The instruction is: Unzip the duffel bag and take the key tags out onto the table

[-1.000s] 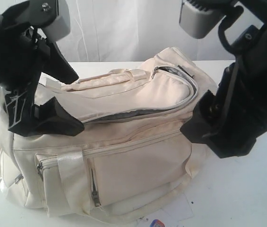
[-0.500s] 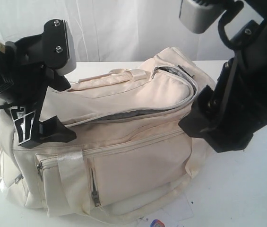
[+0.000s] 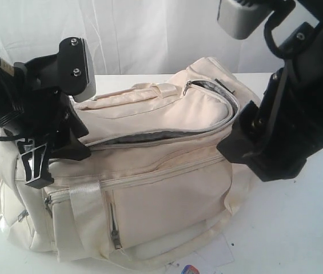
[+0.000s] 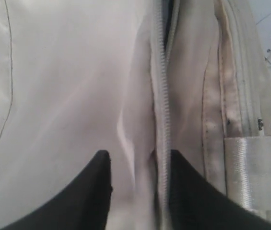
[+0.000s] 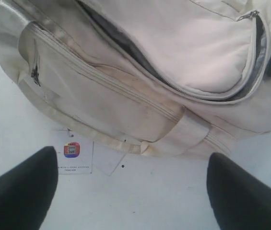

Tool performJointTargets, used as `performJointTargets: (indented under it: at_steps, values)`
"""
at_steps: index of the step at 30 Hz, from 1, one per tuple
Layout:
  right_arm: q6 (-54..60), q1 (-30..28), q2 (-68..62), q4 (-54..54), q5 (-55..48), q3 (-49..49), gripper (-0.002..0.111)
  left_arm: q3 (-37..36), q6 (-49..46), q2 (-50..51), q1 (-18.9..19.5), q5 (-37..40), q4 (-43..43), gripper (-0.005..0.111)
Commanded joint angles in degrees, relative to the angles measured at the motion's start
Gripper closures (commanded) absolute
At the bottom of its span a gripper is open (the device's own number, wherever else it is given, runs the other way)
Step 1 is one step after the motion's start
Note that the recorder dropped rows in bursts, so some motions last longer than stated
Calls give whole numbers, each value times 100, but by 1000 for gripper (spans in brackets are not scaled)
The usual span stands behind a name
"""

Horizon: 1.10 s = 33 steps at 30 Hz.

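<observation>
The duffel bag (image 3: 167, 188) sits upright on the white tabletop (image 3: 298, 228), filling the left and middle of it. Nearest us, a white card with a red-blue logo (image 3: 190, 268) peeks out from under its near edge. On the near face we see a shiny webbing strap (image 3: 84, 211), a short upright zip (image 3: 114, 228) and a long pocket zip (image 3: 161, 174), both closed. Above them the main zip (image 3: 167, 136) gapes a little, showing dark grey lining. At its left end the left pincer (image 4: 137, 158) sits with its fingers (image 4: 101, 191) either side of a raised fold along the zip; we cannot tell whether they pinch it. At the bag's right end the right pincer (image 5: 133, 153) hangs spread wide, gripping nothing. Farther back, a carry handle (image 3: 150, 88) lies on top.
</observation>
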State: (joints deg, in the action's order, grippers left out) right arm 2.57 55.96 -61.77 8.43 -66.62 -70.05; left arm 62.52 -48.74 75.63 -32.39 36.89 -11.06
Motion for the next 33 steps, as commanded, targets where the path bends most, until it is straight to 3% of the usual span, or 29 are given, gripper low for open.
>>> performJointTargets:
  at_steps: [1, 6, 14, 19, 20, 26, 30, 33]
  values:
    - [-27, 1, 35, 55, 74, 30, 30, -51, 49, -3, -30, 71, -74, 82]
    - [-27, 1, 35, 55, 104, 41, 30, 0, 38, -18, -30, -37, -172, 107]
    - [10, 1, 35, 89, 764, 285, 30, 442, 27, -31, -30, -362, -48, 107]
    - [10, 1, 24, 89, 916, 285, 30, 560, 82, 5, 30, -1678, 943, 107]
    - [10, 1, 24, 89, 916, 285, 30, 560, 91, 90, 188, -2388, 1008, 107]
    - [-2, 1, 24, 89, 893, 285, 30, 587, 103, 1405, 1201, -4825, 942, 107]
    - [-26, 1, 24, 50, 882, 285, 30, 1452, 205, 2480, 1724, -5097, 237, 107]
    - [-38, 1, 24, 26, 785, 285, 30, 2216, 205, 3013, 1959, -4928, 174, 107]
